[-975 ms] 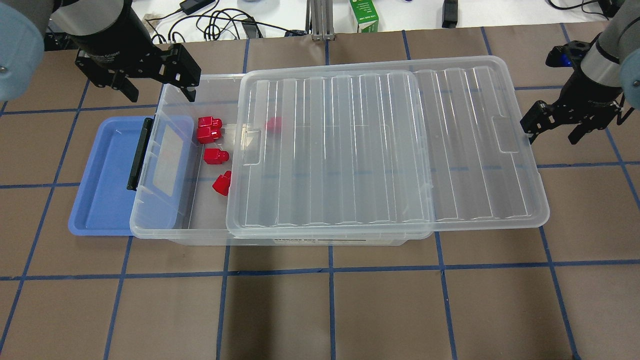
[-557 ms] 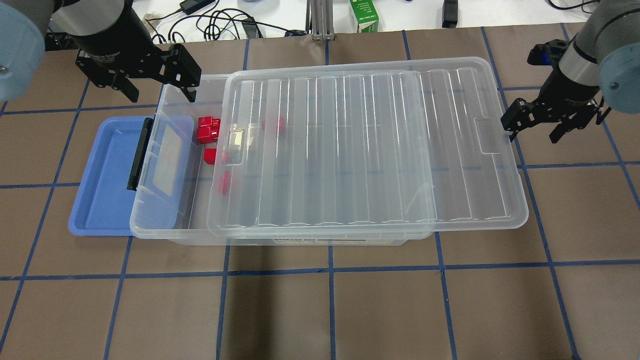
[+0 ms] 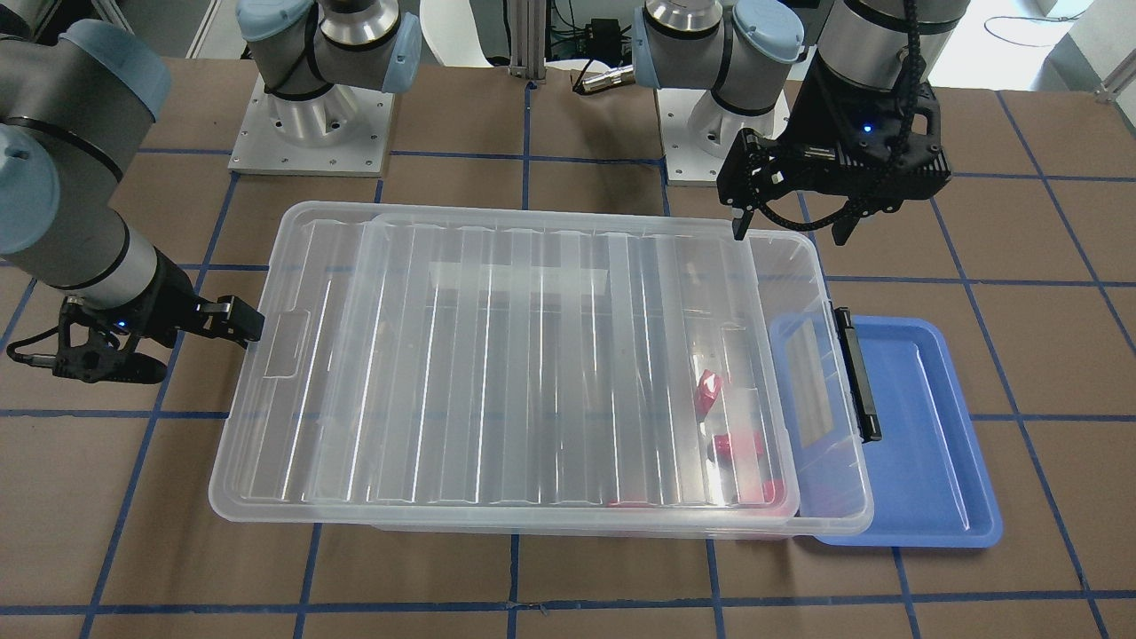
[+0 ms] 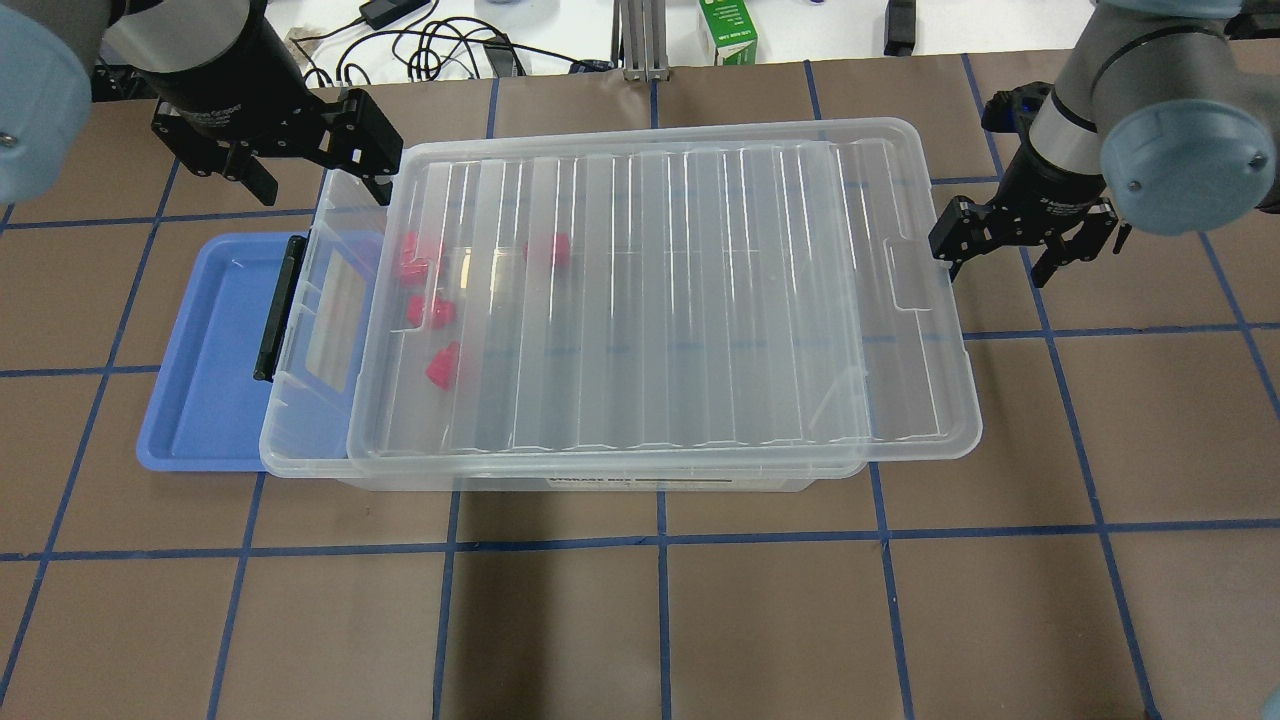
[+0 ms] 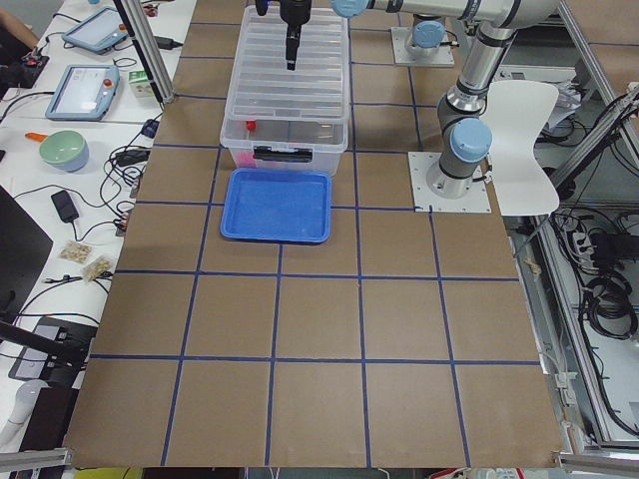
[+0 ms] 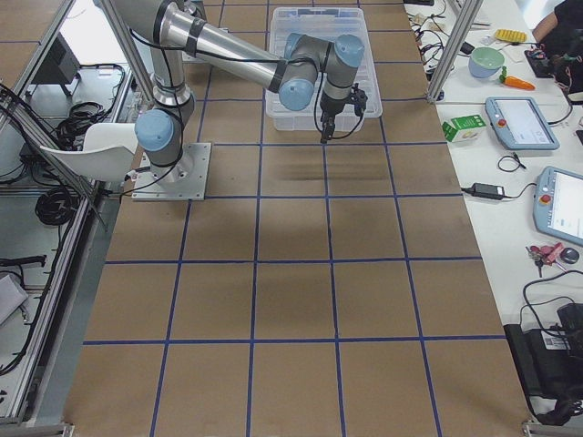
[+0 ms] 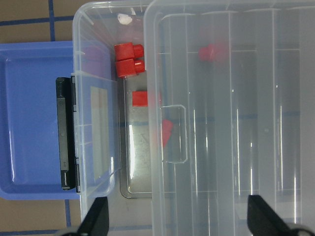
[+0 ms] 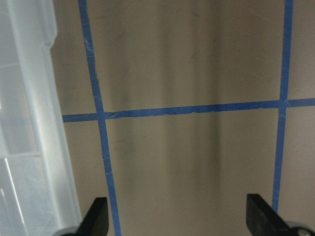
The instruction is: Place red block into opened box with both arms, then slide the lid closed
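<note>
The clear box (image 4: pixel 310 440) lies lengthwise mid-table, black latch (image 4: pixel 275 305) at its left end. The ribbed lid (image 4: pixel 680 300) rests on it, overhanging to the right; a strip at the latch end stays uncovered. Several red blocks (image 4: pixel 443 365) lie inside, tinted pink through the lid (image 7: pixel 236 123). Two red blocks are still in the uncovered strip. My left gripper (image 4: pixel 320 180) hangs open above the box's far left corner. My right gripper (image 4: pixel 1000 262) is open, one finger against the lid's right edge (image 8: pixel 29 123).
A shallow blue tray (image 4: pixel 200 350) sits partly under the box's latch end. Cables and a green carton (image 4: pixel 728 35) lie beyond the table's far edge. Bare brown table with blue tape lines stretches in front of the box and to its right.
The right gripper has moved left, sliding the lid leftward over the red blocks. The lid's overhang on the right has shrunk. The left arm has stayed still.
</note>
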